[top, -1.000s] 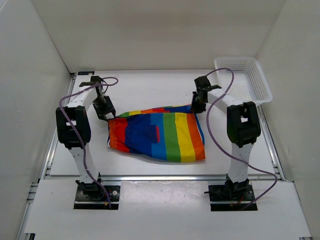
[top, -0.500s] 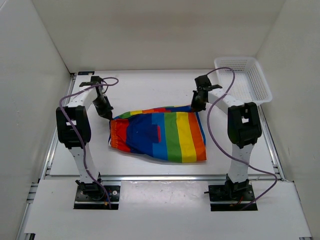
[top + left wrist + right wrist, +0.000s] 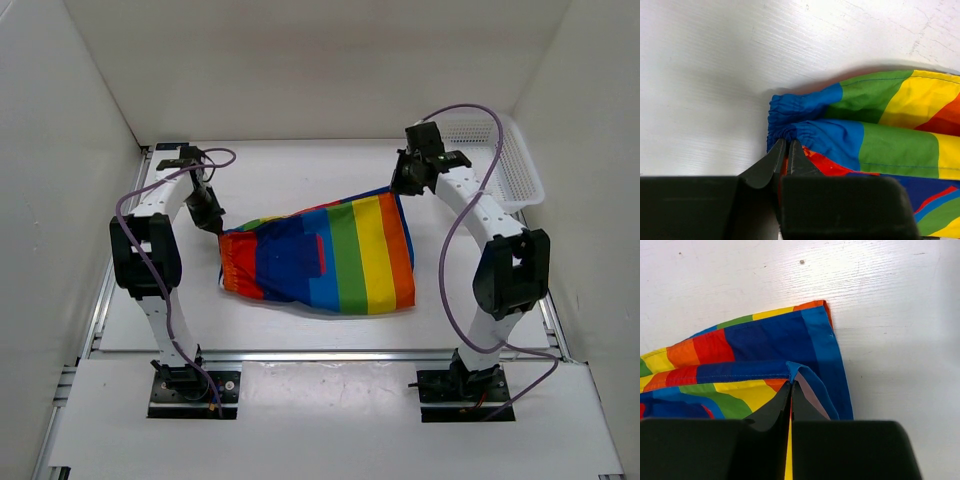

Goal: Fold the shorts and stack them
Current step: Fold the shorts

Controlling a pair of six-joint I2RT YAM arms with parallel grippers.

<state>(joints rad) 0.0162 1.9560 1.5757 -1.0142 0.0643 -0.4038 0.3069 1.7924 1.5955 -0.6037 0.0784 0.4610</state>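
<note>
A strip of bare table (image 3: 300,335) runs between the arm bases and the near hem of the shorts (image 3: 340,262). They lie mid-table, red waistband end to the left and orange stripe to the right. The left gripper (image 3: 212,222) is clenched on the gathered waistband at the far left corner. The right gripper (image 3: 403,190) is clamped on the blue hem at the far right corner. Beyond them the table is open to the back wall. The mesh basket (image 3: 520,170) sits in the far right corner, apart from the shorts.
</note>
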